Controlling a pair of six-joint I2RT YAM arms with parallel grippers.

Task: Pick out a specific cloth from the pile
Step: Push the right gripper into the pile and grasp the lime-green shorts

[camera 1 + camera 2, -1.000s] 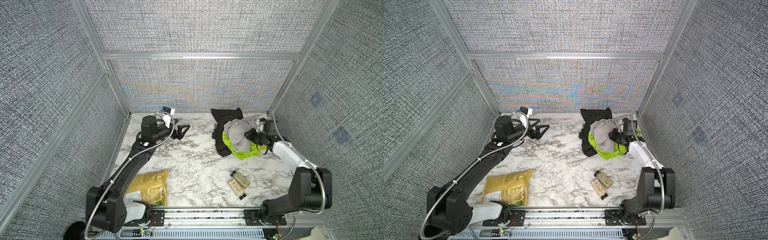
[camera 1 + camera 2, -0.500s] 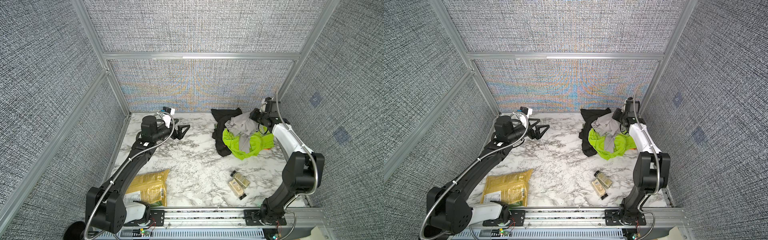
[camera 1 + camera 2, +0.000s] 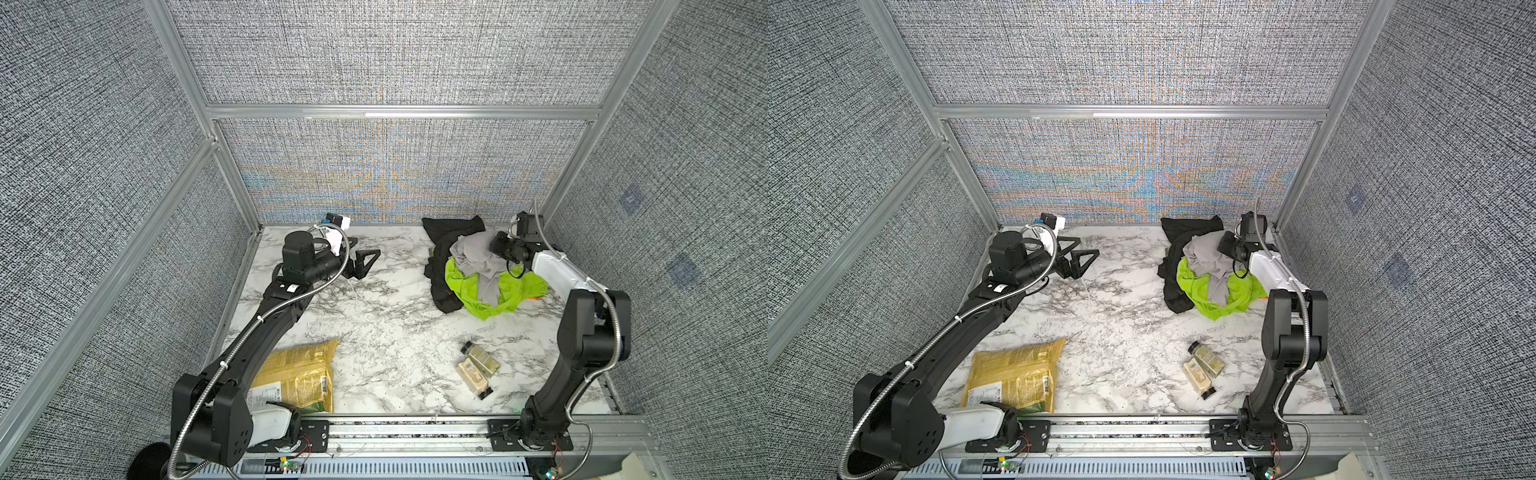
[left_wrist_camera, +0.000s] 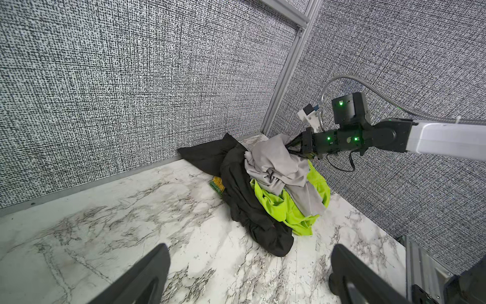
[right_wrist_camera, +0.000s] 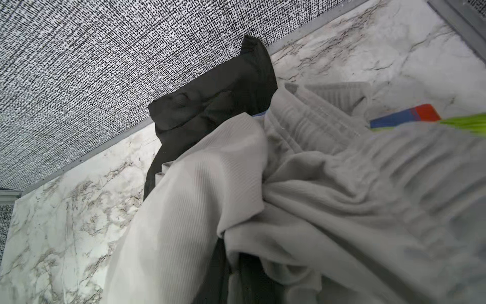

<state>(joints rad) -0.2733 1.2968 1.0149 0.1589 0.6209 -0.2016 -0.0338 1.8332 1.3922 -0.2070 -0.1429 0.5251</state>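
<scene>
While my right end effector pinches the light grey garment atop the pile at the desk's far right, the neon cloth lies beneath it, touching the black garment. My left end effector is spread wide, well apart at far left.

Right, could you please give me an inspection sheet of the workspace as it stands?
Surface: marble-patterned table, no spill seen.
Job's things: neon green cloth low in the pile, partly under the light grey garment, beside the black garment.
Clutter: yellow bag; two small bottles lying flat.
Grippers: left gripper open, empty, apart from the pile; right gripper shut on the light grey garment.
Cables: metal conduit along each arm; black cable loop at the right wrist.
Surroundings: grey woven walls in an aluminium frame.
</scene>
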